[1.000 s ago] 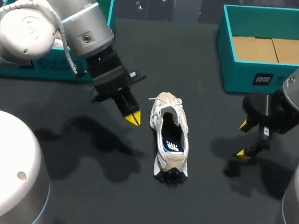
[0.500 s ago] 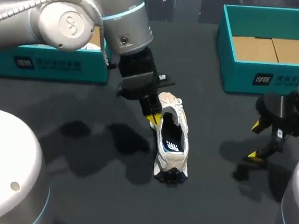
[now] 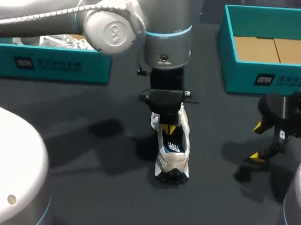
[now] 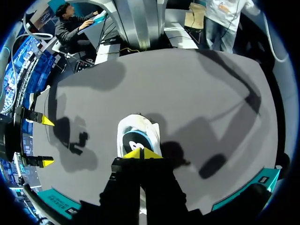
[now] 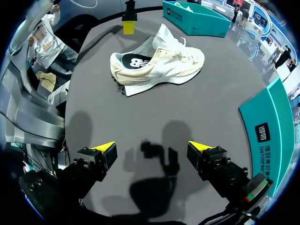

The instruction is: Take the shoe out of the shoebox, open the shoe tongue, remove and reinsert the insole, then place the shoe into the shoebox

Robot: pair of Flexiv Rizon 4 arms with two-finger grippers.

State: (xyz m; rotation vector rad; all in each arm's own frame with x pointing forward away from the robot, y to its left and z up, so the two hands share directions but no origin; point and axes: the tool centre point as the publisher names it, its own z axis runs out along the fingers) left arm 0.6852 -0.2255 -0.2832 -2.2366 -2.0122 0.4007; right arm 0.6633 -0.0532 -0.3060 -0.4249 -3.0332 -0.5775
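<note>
My left gripper (image 3: 167, 129) with fingers together, tips at the shoe (image 3: 173, 155) opening — mid tabletop, right gripper (image 3: 255, 141) fingers apart, near right edge.

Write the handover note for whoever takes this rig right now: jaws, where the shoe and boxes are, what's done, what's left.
Left gripper: jaws shut, nothing seen held, tips at the opening of the shoe.
Right gripper: jaws open, empty, above the table, right of the shoe.
Shoe: upright on the table, between the left teal box and the right teal box; insole inside it.
Done: shoe out of the box.
Left: open tongue, remove and reinsert insole, box the shoe.
</note>
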